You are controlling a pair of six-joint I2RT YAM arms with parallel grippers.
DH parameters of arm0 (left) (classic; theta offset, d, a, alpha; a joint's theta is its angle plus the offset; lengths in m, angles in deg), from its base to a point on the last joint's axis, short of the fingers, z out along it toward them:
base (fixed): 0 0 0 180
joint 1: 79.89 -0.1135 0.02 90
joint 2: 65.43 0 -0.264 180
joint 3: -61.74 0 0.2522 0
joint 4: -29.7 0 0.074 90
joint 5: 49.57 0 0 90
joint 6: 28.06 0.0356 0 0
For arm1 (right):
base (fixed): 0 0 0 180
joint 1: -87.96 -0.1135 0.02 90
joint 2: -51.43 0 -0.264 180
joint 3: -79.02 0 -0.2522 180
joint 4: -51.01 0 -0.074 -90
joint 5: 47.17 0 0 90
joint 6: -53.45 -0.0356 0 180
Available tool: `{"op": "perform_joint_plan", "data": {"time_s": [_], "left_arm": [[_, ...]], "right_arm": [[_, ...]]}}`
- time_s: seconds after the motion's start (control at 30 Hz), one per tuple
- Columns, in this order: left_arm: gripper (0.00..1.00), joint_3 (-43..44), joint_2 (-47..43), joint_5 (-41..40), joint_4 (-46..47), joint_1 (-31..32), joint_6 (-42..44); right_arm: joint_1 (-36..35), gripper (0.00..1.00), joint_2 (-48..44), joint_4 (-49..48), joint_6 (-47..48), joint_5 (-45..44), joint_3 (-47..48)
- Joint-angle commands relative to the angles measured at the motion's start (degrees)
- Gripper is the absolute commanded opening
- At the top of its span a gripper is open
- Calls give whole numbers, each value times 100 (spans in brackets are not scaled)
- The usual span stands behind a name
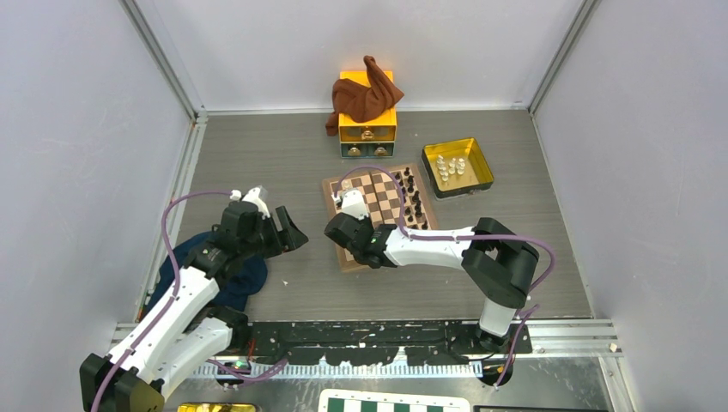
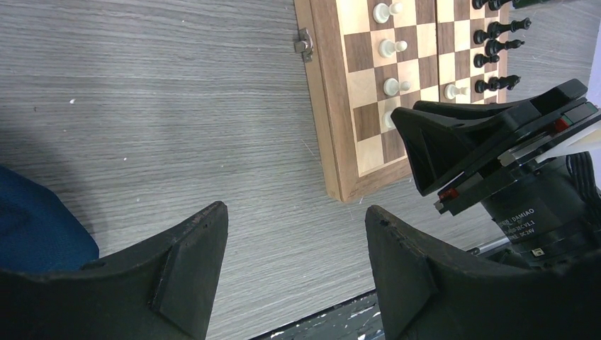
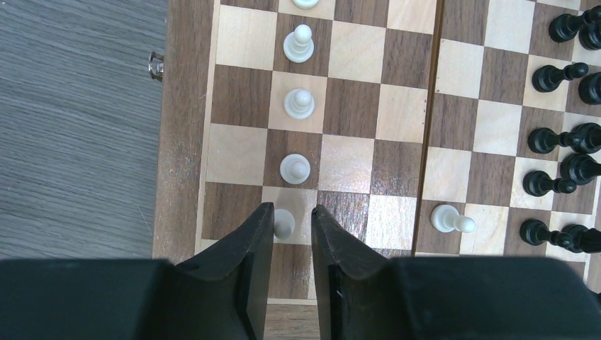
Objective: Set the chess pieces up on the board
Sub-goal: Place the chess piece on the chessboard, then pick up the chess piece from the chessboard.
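Note:
The board (image 1: 382, 193) lies at the table's middle. A column of white pawns (image 3: 299, 103) stands along its left side in the right wrist view, and another pawn (image 3: 450, 219) stands apart near the centre seam. Dark pieces (image 3: 560, 142) line the right side. My right gripper (image 3: 292, 210) hangs over the board's near left corner, open, with a white pawn (image 3: 283, 224) standing on its square between the fingertips, close to the left finger. My left gripper (image 2: 296, 212) is open and empty over bare table, left of the board (image 2: 368, 106).
A yellow tray (image 1: 486, 163) behind the board's right holds several white pieces (image 1: 450, 168). A yellow drawer box draped with a brown cloth (image 1: 365, 99) stands at the back. A blue cloth (image 1: 232, 279) lies under the left arm. A green-and-white checkered board (image 1: 395, 403) shows at the bottom edge.

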Motion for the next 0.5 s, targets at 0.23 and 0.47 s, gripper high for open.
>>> {"op": "perform_joint_plan", "data": {"time_s": [0.23,0.47], "left_arm": [[72,-27,-5,75,256,-22,17],[72,-46,32,98,296,-22,6]], "right_arm": [[-20,32,-143,-133,3,-203,89],[-15,32,-165,-149,15,-231,60]]}}
